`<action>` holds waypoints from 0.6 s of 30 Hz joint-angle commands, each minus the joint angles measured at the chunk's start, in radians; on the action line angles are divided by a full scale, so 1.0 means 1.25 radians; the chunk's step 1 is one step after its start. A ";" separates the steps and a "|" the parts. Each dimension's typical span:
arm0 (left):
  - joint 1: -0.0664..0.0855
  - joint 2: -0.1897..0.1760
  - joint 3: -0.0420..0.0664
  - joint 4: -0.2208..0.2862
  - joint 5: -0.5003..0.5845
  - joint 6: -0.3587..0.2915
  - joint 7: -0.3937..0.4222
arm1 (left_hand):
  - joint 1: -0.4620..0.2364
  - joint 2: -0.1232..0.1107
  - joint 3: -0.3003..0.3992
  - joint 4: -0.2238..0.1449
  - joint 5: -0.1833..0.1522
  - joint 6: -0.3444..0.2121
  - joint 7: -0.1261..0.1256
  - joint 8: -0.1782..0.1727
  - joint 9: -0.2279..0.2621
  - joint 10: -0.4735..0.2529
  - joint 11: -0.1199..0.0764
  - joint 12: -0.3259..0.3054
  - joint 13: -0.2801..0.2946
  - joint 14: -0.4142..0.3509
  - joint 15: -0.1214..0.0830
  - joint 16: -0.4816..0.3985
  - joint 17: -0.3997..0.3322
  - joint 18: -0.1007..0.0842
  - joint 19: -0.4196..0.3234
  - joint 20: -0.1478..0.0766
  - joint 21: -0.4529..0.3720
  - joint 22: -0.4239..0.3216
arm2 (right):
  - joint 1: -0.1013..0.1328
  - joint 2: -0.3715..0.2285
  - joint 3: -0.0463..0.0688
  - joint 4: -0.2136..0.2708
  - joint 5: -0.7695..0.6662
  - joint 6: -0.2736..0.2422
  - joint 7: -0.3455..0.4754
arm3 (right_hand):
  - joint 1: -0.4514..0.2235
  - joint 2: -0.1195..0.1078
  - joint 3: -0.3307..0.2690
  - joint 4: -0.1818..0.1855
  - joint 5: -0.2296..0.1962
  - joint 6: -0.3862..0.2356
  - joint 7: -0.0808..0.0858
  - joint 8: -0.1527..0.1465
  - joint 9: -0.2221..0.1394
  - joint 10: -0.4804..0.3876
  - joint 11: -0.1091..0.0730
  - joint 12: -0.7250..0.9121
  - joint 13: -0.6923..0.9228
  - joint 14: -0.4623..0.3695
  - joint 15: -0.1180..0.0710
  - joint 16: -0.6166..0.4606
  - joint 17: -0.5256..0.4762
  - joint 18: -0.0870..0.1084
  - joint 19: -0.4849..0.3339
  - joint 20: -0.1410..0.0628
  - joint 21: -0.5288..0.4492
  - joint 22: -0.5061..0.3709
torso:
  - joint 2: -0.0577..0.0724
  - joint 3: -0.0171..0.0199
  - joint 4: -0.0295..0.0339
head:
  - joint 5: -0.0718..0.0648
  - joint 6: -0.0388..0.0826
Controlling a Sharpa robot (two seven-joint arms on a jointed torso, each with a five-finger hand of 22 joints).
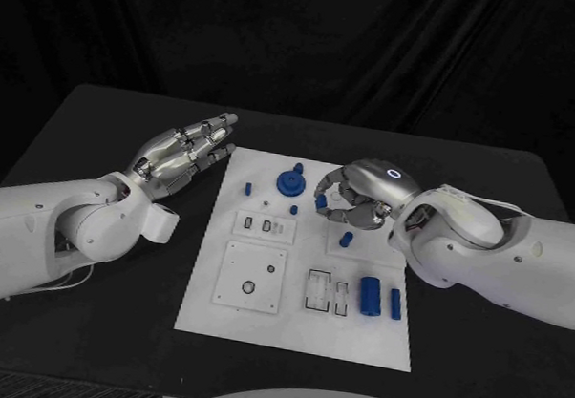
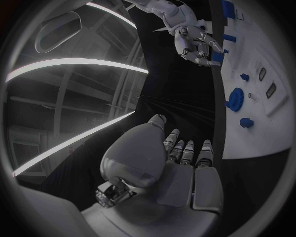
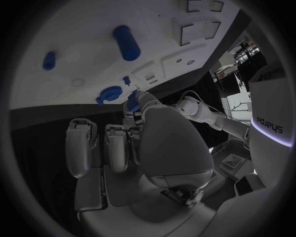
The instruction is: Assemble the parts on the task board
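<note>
Right hand [image 1: 357,199] at 12 o'clock on the task board [image 1: 299,330] pinches a small blue part [image 1: 322,203], prob. seating it next w/ careful aim; left hand [image 1: 182,154] wide, empty.

Dim scene, black surround; wrist views fisheye-warped, edges dark.

Black table [image 1: 128,134] — dark curtain [image 1: 304,38] behind it.

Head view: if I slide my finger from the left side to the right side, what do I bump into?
Left arm → left hand → left edge of the white task board → round blue part → right hand → right arm.
</note>
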 commanded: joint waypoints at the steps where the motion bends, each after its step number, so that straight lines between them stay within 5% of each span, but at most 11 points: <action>1: -0.001 0.002 0.001 0.000 0.000 0.012 0.007 | 0.006 -0.003 0.004 0.001 0.004 0.000 0.003 0.003 0.001 0.001 0.003 -0.003 -0.001 0.001 0.004 -0.003 -0.001 0.008 -0.001 0.006 -0.003 -0.001 | -0.013 0.027 0.000 -0.016 -0.003 0.024 0.004 | -0.009 -0.001 0.002 -0.001 0.003 -0.002 0.001 0.012 0.036 0.085 0.006 0.002 0.211 0.085 0.000 0.002 0.210 -0.009 0.042 -0.001 0.003 0.181 | 0.000 -0.0001 0.0021 | -0.001 0.002; 10: -0.001 0.006 0.001 -0.001 0.000 0.013 0.006 | 0.006 -0.003 0.004 0.001 0.004 0.000 0.003 0.003 0.001 0.001 0.003 -0.003 -0.001 0.001 0.004 -0.003 -0.001 0.008 -0.001 0.006 -0.003 -0.001 | -0.046 0.101 0.000 -0.069 -0.003 0.057 -0.022 | -0.010 -0.004 0.002 -0.003 0.004 -0.003 0.004 0.011 0.036 0.085 0.009 0.002 0.211 0.085 0.002 0.002 0.210 -0.007 0.039 0.000 -0.004 0.179 | -0.001 -0.0003 0.0017 | 0.000 0.003; 18: -0.001 0.009 0.001 -0.002 0.000 0.015 0.005 | 0.007 -0.003 0.006 0.000 0.004 -0.001 0.003 0.003 0.001 0.001 0.004 -0.003 -0.001 0.001 0.005 -0.003 -0.001 0.008 -0.001 0.007 -0.003 -0.001 | -0.056 0.134 0.000 -0.098 -0.003 0.064 -0.046 | -0.011 -0.006 0.002 -0.004 0.006 -0.004 0.006 0.011 0.036 0.085 0.011 0.002 0.211 0.085 0.004 0.002 0.210 -0.006 0.037 0.000 -0.008 0.177 | -0.001 0.0003 0.0020 | -0.002 0.001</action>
